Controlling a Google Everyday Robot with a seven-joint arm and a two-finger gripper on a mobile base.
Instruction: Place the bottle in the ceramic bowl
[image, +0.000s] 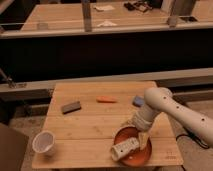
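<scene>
The pale whitish bottle (125, 147) lies on its side in the orange-red ceramic bowl (140, 157) at the front right of the wooden table (90, 125), with its left end over the bowl's rim. My gripper (143, 135) hangs from the white arm (170, 107) just above the bowl's right side, close to the bottle's right end. I cannot tell whether it touches the bottle.
A white round cup (43, 141) stands at the front left. A dark grey block (71, 107) lies at mid left, an orange item (106, 99) at the middle back, and a blue item (138, 101) at the back right. The bowl sits near the table's front edge.
</scene>
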